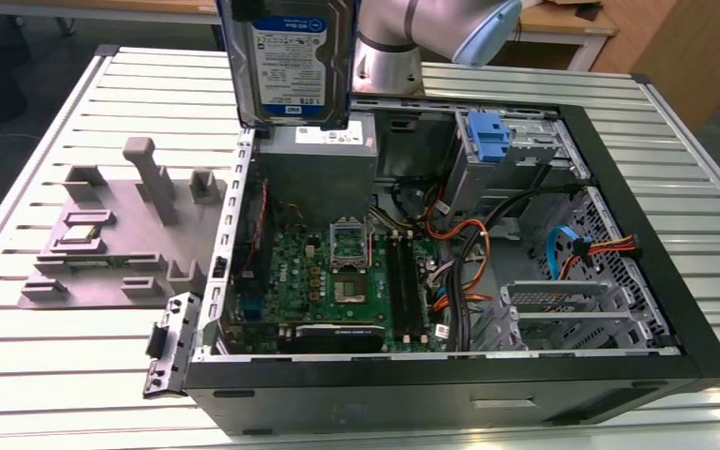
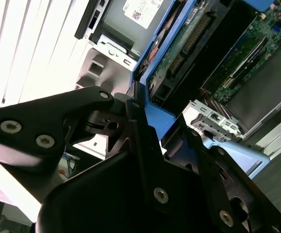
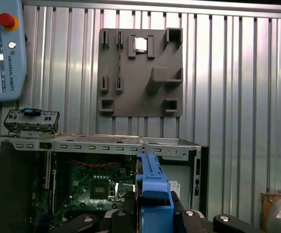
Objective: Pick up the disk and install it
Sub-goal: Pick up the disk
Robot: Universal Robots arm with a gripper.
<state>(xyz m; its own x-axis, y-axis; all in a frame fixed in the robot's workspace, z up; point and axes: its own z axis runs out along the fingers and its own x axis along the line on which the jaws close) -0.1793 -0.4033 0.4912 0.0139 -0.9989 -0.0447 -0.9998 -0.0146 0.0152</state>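
Above the far rim of the open black computer case (image 1: 460,380), the flat silver-grey disk (image 1: 288,66), with a blue-and-white label and blue side rails, hangs upright, clear of the ribbed metal bench (image 1: 72,356). Black fingers (image 2: 142,150) pinch it at a blue rail.

Risks, as judged:
- the edge grip may let it pivot
- its lower corner could strike the grey power supply box (image 1: 316,155)
- loose orange and black cables (image 1: 472,253) could snag it near the silver drive cage (image 1: 573,314)
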